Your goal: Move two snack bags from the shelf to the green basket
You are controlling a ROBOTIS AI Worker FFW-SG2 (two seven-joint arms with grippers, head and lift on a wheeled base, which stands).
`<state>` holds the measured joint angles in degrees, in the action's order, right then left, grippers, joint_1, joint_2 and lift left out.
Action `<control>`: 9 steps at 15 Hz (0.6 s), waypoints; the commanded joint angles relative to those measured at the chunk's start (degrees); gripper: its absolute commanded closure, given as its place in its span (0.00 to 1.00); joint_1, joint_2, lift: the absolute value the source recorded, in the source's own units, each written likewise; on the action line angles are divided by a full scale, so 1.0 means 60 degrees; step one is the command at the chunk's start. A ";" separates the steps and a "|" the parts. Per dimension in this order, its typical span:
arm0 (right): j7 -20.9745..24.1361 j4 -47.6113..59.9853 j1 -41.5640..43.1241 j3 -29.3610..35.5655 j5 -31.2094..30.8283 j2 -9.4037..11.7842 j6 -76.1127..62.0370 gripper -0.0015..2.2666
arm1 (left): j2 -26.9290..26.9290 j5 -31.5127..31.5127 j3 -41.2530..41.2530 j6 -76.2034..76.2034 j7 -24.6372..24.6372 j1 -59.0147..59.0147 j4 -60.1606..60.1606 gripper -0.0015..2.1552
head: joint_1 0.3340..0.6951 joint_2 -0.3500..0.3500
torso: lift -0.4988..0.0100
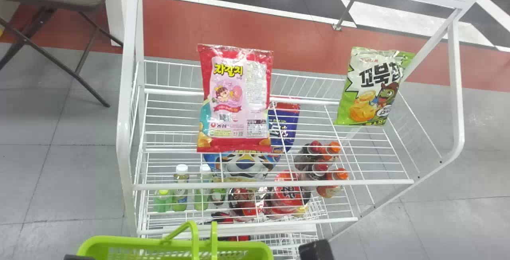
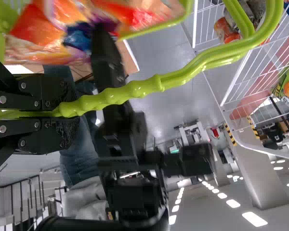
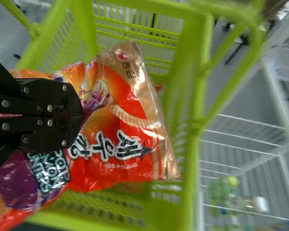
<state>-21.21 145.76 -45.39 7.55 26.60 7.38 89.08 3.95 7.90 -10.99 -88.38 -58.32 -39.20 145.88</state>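
one orange-red snack bag [image 3: 120, 166] is off the shelf [image 1: 358, 182] and down within the mouth of the green basket [image 1: 127, 241], pinched by the right hand [image 3: 81, 114], so i would count that transfer as nearly done, with only the release to come. a bit of orange shows past the bag inside the basket, but i cannot tell whether that is another snack already delivered, so a second transfer may or may not be left. the left hand [image 2: 70, 109] is clamped round the basket's handle [image 2: 149, 85], presumably to steady it. the head view puts the basket at seven o'clock, a pink-fronted bag [image 1: 237, 96] just off centre toward eleven, and a green bag [image 1: 368, 88] between two and three, both upright on the upper rack; it gives the layout but not the pinch. the right wrist view gives the pinch and the crumpled bag between the basket walls, while the left wrist view adds the grip on the handle.
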 commanded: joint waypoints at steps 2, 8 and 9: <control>0.0019 -0.0987 0.0109 -0.0219 -0.0185 0.0000 0.0166 0.99 | 0.0001 -0.0057 -0.0043 0.0000 0.0023 -0.0014 0.0032 0.98 | 1.00 0.00 | 0.95; -0.0654 -0.1075 0.0255 0.0397 -0.0171 0.0044 0.0166 0.00 | -0.0014 -0.0086 -0.0058 0.0000 0.0067 -0.0014 0.0032 0.98 | 1.00 0.00 | 0.95; -0.0654 -0.0855 0.0255 0.0528 -0.0215 0.0044 0.0166 0.00 | -0.0014 -0.0086 -0.0058 0.0000 0.0067 -0.0014 0.0018 0.98 | 1.00 0.00 | 0.95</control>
<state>-25.22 138.84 -43.87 9.63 25.59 7.65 89.08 3.87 7.42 -11.27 -88.42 -57.92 -39.29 146.02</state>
